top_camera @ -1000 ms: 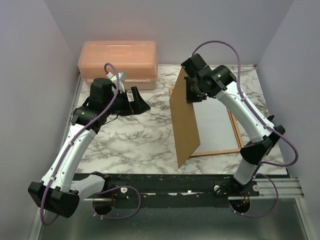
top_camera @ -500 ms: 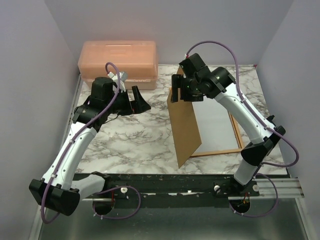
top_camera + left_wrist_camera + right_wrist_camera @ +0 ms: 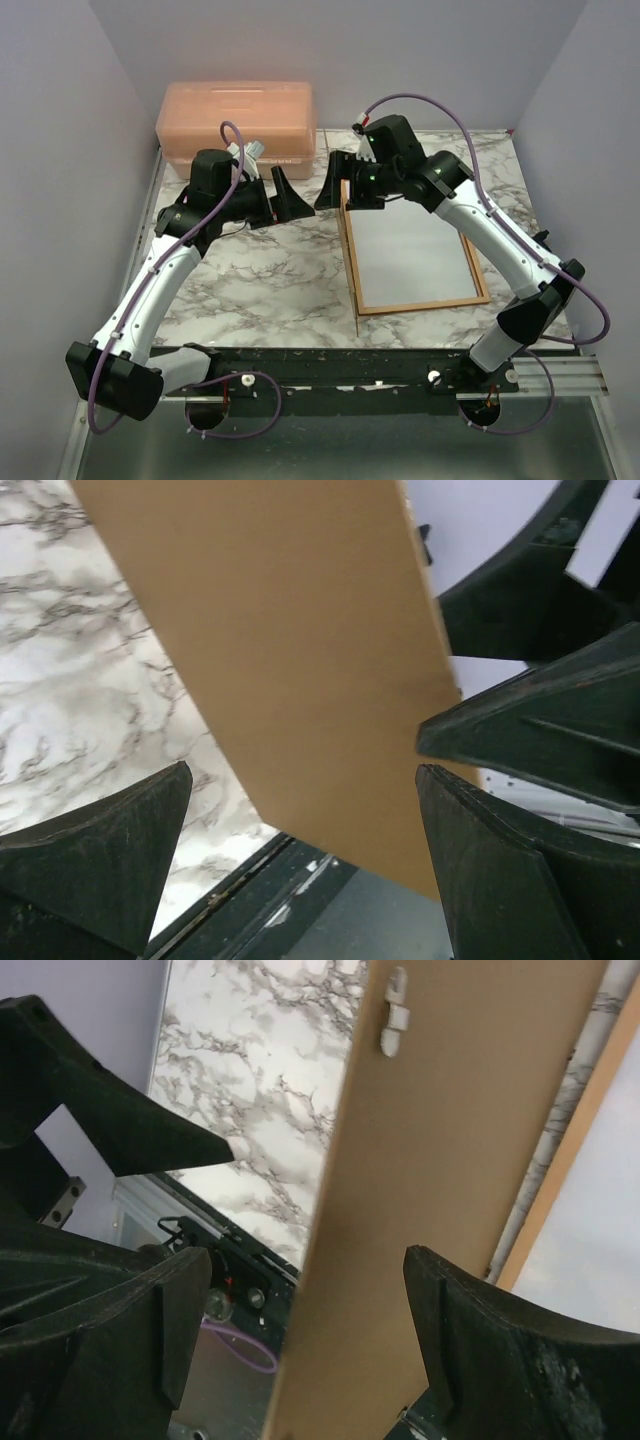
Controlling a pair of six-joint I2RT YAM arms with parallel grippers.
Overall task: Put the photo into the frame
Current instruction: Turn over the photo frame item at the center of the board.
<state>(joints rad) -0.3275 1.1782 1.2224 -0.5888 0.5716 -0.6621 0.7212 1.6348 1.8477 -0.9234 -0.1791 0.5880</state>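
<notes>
- The frame (image 3: 425,305) lies flat on the right half of the table, wood-coloured back up; a pale sheet fills its opening, which I take to be the photo (image 3: 410,250) lying face down, though its printed side is hidden
- So the photo looks to be in place; what seems left is closing the back with the brown backing board (image 3: 320,680)
- That board stands on edge along the frame's left side, tilted, its white clip (image 3: 393,1012) towards the top; it is not yet laid down
- The left gripper (image 3: 302,768) has its jaws spread wide, with the board beyond the fingertips, not between them
- The right gripper (image 3: 307,1253) is spread around the board's top with gaps showing; whether any finger touches the board I cannot tell
- The table (image 3: 260,270) is white marble with grey veins; a translucent orange box (image 3: 235,115) sits at the back left; plain lilac walls (image 3: 60,150) close in the sides and rear
</notes>
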